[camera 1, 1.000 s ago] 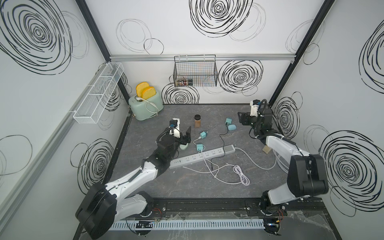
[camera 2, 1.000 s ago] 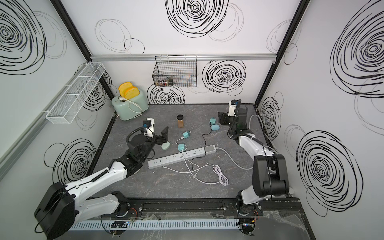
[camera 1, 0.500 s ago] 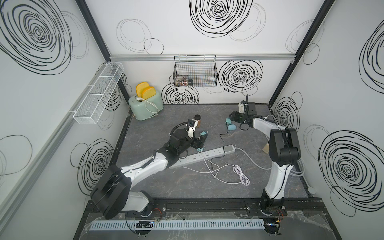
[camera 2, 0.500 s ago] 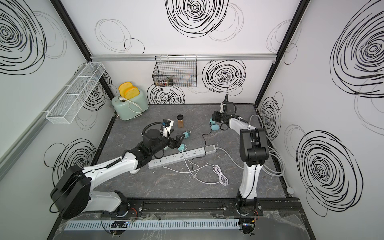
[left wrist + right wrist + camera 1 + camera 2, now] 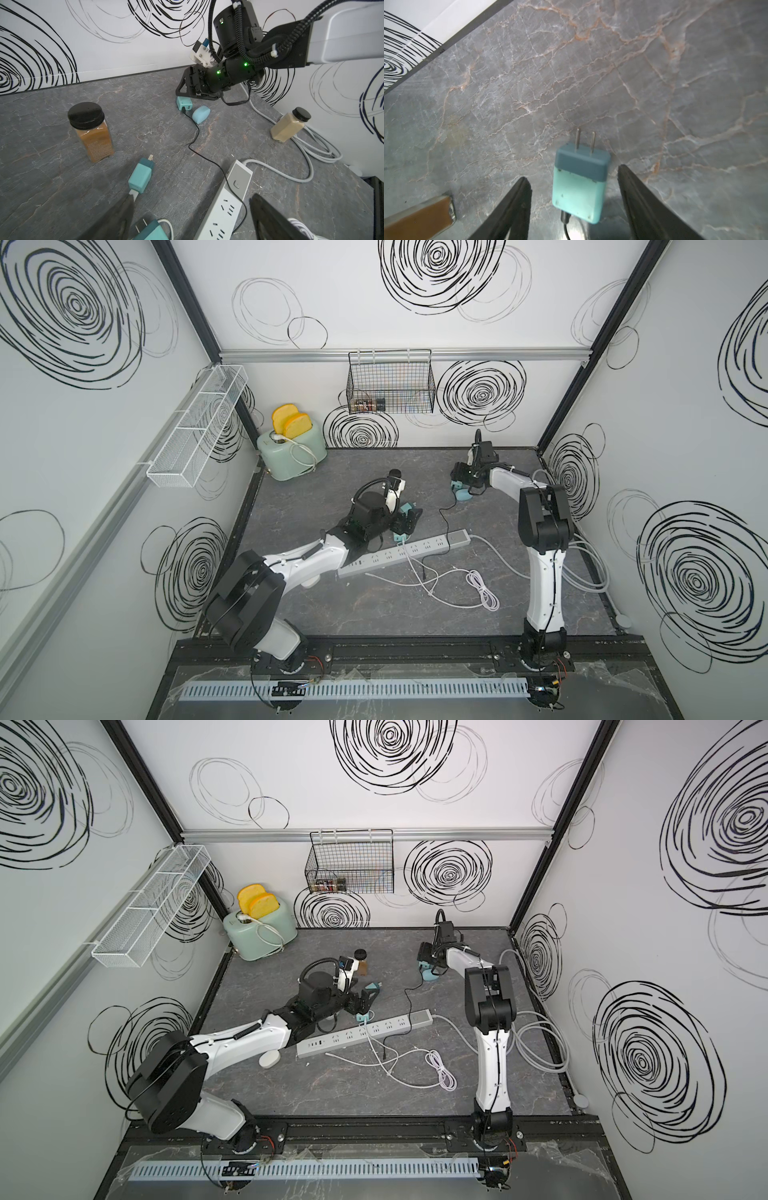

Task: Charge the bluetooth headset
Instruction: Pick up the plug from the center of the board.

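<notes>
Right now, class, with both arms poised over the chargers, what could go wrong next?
1. The right jaws straddle the charger; its black cable crosses the power strip and may snag when lifted.
2. The headset case lies right beside that charger and could be knocked.
3. The spice jar stands near the left jaws and might topple.

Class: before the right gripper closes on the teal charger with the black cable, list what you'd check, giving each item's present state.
1. Right gripper open: ok.
2. Teal charger between its fingers, untouched: ok.
3. Black cable plugged into charger: ok.
4. Prongs bare, pointing away from gripper: ok.
5. Cable's far end in headset case: not ok, it lies loose by the power strip.
6. Free sockets on strip: ok.
</notes>
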Controlling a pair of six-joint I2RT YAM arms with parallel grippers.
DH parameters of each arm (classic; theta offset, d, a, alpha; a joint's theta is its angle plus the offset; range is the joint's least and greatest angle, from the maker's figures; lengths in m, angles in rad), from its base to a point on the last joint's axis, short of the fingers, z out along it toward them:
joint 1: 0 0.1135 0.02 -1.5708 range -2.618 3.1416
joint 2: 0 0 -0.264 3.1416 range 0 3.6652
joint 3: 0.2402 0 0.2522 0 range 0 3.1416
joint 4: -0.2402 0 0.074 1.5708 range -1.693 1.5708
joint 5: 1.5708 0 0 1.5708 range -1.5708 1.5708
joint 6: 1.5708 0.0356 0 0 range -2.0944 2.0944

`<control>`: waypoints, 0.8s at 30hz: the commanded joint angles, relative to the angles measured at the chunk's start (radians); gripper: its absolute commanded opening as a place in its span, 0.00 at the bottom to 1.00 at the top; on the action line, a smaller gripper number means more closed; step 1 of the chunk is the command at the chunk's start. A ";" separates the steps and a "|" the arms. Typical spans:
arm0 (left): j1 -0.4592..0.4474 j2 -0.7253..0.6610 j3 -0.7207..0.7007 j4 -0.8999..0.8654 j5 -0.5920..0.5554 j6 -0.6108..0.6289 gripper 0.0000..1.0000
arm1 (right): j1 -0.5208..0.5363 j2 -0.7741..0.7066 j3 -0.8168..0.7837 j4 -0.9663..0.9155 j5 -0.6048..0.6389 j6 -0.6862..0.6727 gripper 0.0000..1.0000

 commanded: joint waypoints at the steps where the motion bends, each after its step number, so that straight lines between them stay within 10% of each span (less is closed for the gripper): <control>1: 0.014 0.009 0.027 0.035 0.022 -0.021 0.90 | 0.017 0.022 0.036 -0.068 0.066 0.027 0.65; 24: 0.045 0.010 -0.010 0.070 0.026 -0.042 0.90 | 0.035 0.082 0.088 -0.108 0.139 0.014 0.52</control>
